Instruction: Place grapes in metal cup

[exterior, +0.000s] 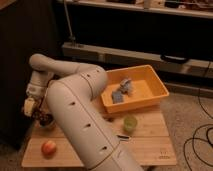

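My gripper point(31, 106) hangs at the end of the white arm point(80, 115) over the far left corner of the wooden table point(150, 145). The grapes point(44, 119), a small dark bunch, sit just below and to the right of the gripper, close against it. I cannot tell whether the gripper holds them or whether they rest on something. The metal cup shows in part, just below and right of the gripper; the arm covers much of the table's left middle.
A red-orange round fruit point(48, 147) lies at the front left. A light green cup point(130, 123) stands mid-table. A yellow bin point(145, 100) with grey-blue items point(122, 90) sits at the back right. A dark cabinet point(20, 50) stands to the left, with cables on the floor at the right.
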Tool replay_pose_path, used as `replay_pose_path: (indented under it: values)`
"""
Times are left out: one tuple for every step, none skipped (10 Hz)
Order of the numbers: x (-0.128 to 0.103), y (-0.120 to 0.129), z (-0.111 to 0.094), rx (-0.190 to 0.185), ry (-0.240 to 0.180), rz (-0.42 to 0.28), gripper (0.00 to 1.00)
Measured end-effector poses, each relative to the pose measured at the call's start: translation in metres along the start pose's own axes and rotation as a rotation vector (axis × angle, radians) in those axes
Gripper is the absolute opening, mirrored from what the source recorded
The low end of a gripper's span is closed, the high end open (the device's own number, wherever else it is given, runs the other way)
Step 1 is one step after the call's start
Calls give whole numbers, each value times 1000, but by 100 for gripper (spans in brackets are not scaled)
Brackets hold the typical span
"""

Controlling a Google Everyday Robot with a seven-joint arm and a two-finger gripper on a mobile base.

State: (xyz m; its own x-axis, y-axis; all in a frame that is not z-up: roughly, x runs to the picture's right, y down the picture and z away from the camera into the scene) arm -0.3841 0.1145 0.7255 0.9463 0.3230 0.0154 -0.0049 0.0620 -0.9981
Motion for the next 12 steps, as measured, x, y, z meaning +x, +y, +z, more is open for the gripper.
replay_pose_path:
  values:
    - [2,1,-4,1,-28,-55,0]
    - [3,1,-5,0,-36,-82,0]
    - [1,4,-3,-8,-43,-112,0]
    - [2,4,-3,-18,-55,-144,0]
    - [4,3,-5,-28,-64,-165,0]
    - [4,3,-4,-36,-66,-183,0]
    - [0,4,0,-41,-63,-211,0]
    - [0,4,1,-37,-57,-227,0]
    - [-1,5,4,-28,-47,-248,0]
    - [-3,5,6,-21,-38,-269,0]
    - [-4,5,8,-19,-35,-285,0]
    - [-3,4,9,-18,-33,-293,0]
